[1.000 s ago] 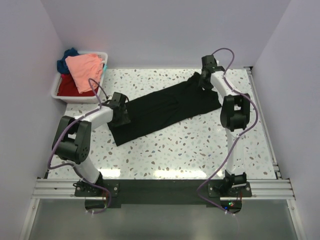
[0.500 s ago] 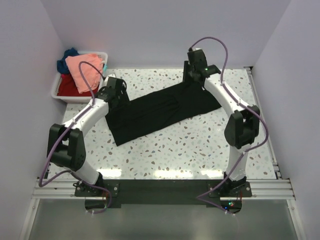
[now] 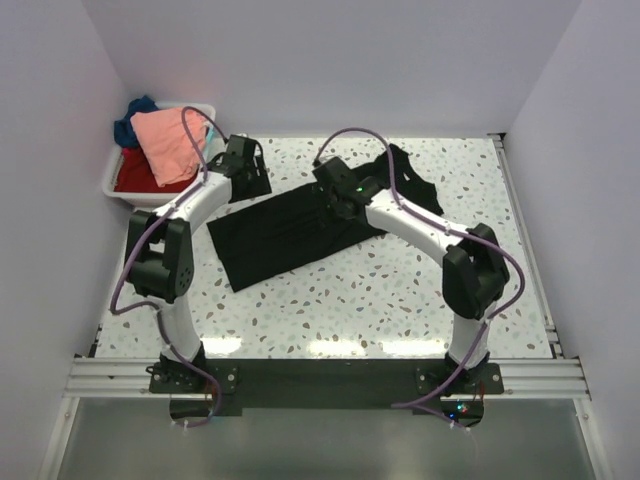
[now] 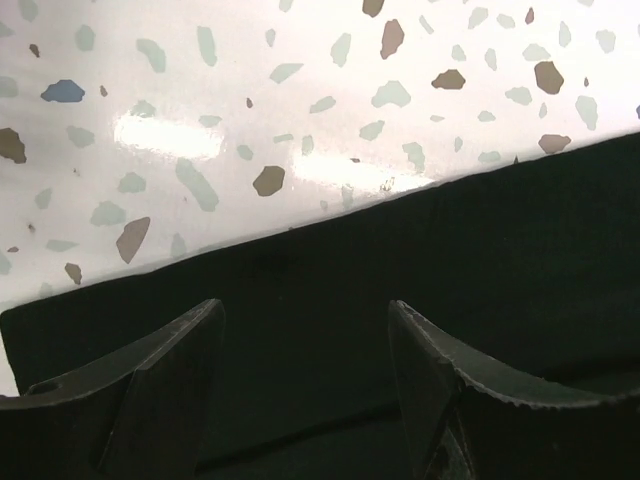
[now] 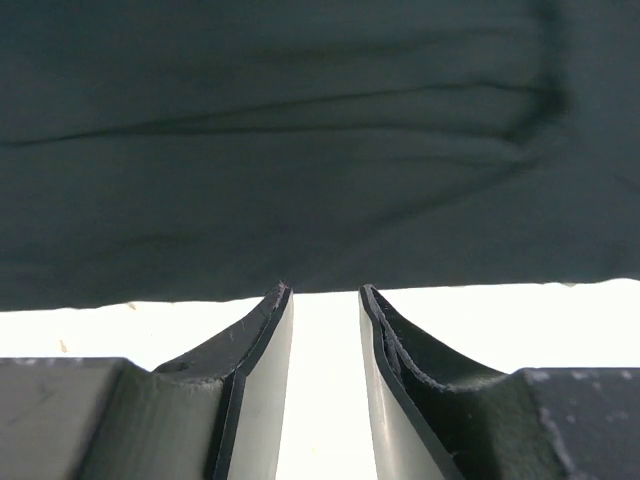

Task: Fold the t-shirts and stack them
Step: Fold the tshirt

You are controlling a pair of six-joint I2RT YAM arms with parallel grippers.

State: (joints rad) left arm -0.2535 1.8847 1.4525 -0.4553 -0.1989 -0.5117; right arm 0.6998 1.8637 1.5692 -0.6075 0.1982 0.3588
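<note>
Since the earlier frame both arms have shifted: the left end effector has moved away to the far left end of the black t-shirt, and the right end effector has crossed from the shirt's right end to its middle.

A white bin sits at the far left corner. It holds a salmon-pink t-shirt on top, a red t-shirt below and a dark blue t-shirt behind.

The left end effector is spread wide above the black cloth near its edge, holding nothing.

The black shirt lies slantwise across the desk's centre, with its right end rumpled.

The right end effector is parted narrowly, its tips at the cloth's edge. The bare desk shows through the gap.
</note>
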